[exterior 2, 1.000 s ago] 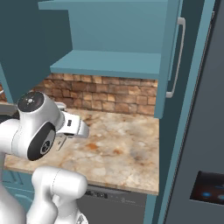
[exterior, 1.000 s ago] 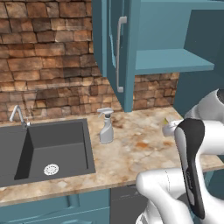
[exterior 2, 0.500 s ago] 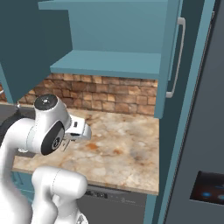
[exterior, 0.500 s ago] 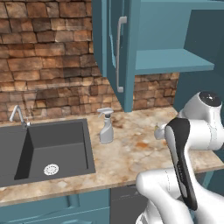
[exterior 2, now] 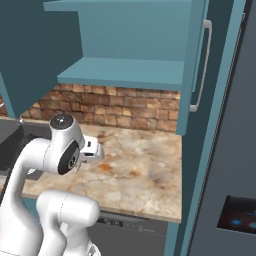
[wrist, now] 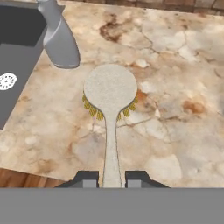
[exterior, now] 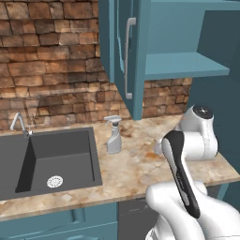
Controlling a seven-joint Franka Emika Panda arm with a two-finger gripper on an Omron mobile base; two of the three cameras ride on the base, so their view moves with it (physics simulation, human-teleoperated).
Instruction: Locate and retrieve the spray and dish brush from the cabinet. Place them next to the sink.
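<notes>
My gripper (wrist: 111, 178) is pinching the dish brush (wrist: 110, 98) by its thin beige handle, round yellow-bristled head hanging over the marbled counter (wrist: 175, 109), just beside the grey spray (wrist: 58, 37) by the sink (wrist: 19, 48). I'm thinking the slim handle could twist, knocking the bottle.

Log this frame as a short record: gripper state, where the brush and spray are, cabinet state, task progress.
gripper: jaws shut on the dish brush handle
dish brush: held above the counter, bristles facing down
spray: upright on the counter, just right of the sink
cabinet: door open, visible shelf bare
progress: spray placed; brush not yet set down
</notes>
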